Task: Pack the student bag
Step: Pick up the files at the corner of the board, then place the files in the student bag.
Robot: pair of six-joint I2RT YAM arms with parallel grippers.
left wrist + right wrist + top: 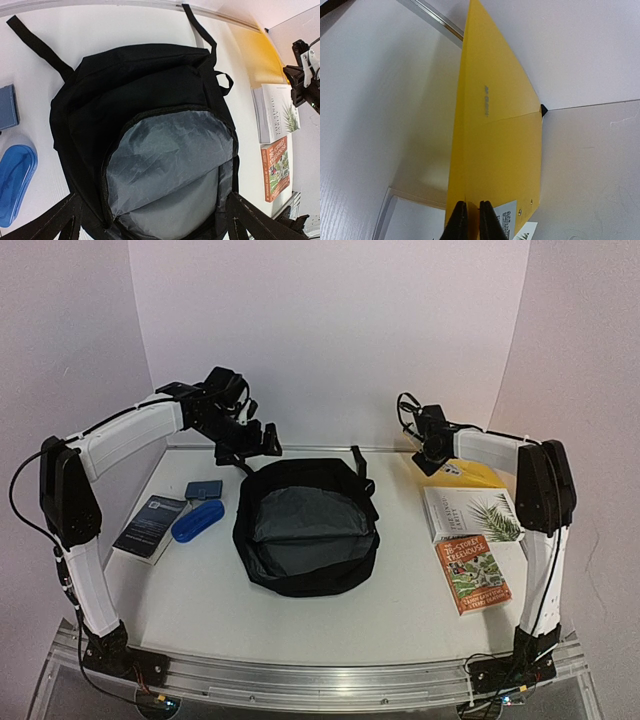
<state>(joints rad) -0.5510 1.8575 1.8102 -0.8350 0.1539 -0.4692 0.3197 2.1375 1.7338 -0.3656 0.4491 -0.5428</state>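
Right pincer tight on yellow folder

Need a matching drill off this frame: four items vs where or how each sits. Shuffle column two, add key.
Items
1. backpack
2. yellow folder
3. blue case
4. orange book

Place or state
A. just left of the backpack
B. near right part of the table
C. mid-table, unzipped, grey lining showing
D. edge pinched in the right gripper

Pairs: 1-C, 2-D, 3-A, 4-B
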